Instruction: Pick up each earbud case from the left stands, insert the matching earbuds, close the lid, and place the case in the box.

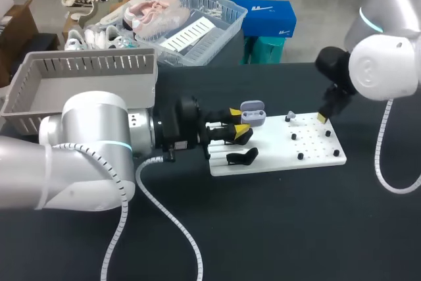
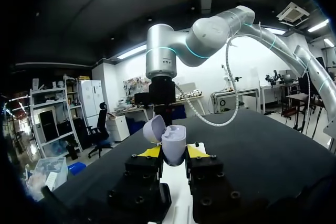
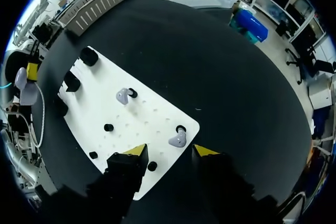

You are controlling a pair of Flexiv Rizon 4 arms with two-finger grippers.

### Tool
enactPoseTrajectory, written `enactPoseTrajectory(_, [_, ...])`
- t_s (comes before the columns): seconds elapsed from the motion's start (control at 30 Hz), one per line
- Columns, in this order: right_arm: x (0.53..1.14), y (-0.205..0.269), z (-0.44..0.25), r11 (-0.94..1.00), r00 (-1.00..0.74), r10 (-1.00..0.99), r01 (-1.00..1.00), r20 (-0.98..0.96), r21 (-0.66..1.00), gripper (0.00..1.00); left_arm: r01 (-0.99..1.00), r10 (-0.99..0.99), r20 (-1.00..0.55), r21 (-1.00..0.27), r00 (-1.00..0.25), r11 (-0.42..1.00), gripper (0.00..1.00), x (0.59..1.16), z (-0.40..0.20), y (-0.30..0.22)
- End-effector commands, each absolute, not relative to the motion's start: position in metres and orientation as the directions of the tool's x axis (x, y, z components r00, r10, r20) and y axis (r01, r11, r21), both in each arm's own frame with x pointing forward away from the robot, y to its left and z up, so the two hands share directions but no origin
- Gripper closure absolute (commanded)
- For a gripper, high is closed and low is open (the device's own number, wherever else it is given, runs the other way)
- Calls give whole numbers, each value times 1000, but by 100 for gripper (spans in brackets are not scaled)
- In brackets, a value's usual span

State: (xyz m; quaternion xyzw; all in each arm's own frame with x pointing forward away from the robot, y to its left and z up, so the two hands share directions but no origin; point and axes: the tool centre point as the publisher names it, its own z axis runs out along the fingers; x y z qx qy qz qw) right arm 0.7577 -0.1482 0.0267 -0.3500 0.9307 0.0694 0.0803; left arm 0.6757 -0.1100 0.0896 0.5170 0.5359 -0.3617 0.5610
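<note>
Gripping the earbud case (image 2: 170, 139), your left tool (image 2: 173, 153) is clenched on its rounded lavender body, lid swung open, at the left end of the white board (image 1: 316, 153). Your right tool (image 3: 169, 153) hangs released, fingers apart, over one lavender earbud (image 3: 178, 140) on the board; a second earbud (image 3: 123, 96) sits further along.

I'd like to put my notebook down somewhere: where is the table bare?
The black table is bare on the near side of the white board, and in a strip behind it. Crowded: the board's left end, where the left gripper holds the case.
</note>
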Motion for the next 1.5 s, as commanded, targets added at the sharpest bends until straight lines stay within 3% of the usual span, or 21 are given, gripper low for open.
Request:
enactPoseTrajectory(0.03, [763,-147,26,746,-744,-642,-662,-184,74,51,957,149,-975,195,166,214,100,674,89,-111])
enactPoseTrajectory(0.3, [762,-147,28,757,-752,-637,-651,-167,43,43,957,149,-975,195,166,214,100,674,89,-111])
enactPoseTrajectory(0.5, [762,-147,27,765,-757,-638,-644,-140,-9,50,957,149,-975,195,166,214,100,674,89,-111])
enactPoseTrajectory(0.97, [757,-146,27,775,-762,-628,-631,-158,-37,51,957,149,-975,195,166,214,100,674,89,-111])
enactPoseTrajectory(1.07, [754,-144,26,776,-758,-622,-631,-197,-23,47,957,149,-975,195,166,214,100,674,89,-111])
enactPoseTrajectory(1.1, [753,-145,25,780,-760,-617,-625,-206,-31,41,957,149,-975,195,166,214,100,674,89,-111])
enactPoseTrajectory(1.17, [753,-145,25,788,-763,-606,-615,-226,-34,37,957,149,-975,195,166,214,100,674,89,-111])
enactPoseTrajectory(1.37, [753,-145,24,792,-765,-601,-609,-230,-46,42,957,149,-975,195,166,214,100,674,89,-111])
enactPoseTrajectory(1.5, [754,-146,27,795,-767,-598,-604,-234,-51,51,957,149,-975,195,166,214,100,674,89,-111])
